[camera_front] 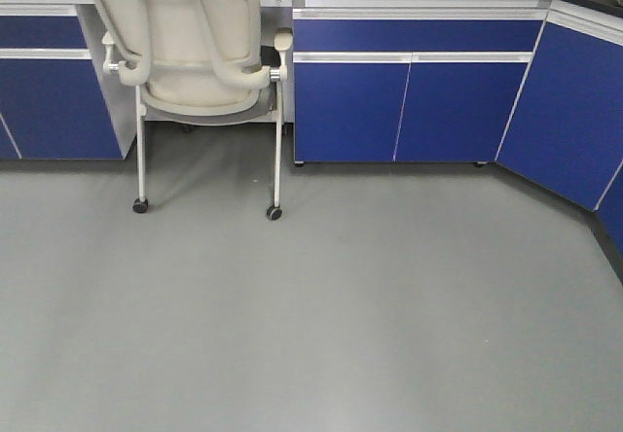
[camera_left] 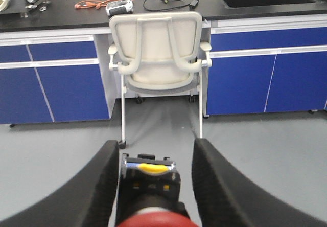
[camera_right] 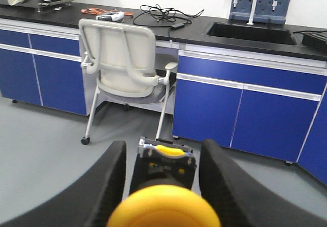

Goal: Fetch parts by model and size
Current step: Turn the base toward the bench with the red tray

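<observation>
Laboratory. Ahead of the right end effector [camera_right: 163,150] a black worktop [camera_right: 196,33] runs over blue base cabinets [camera_right: 204,112]. Further right are an inset sink [camera_right: 250,32] and a pegged drying rack [camera_right: 260,2]. A grey floor [camera_right: 46,135] lies below.

Red-capped switch [camera_left: 149,188], yellow-capped switch [camera_right: 163,201], both aloft.

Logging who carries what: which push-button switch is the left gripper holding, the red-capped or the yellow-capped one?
The red-capped switch: it sits between the fingers of the left gripper. The yellow-capped switch is in the right gripper.
</observation>
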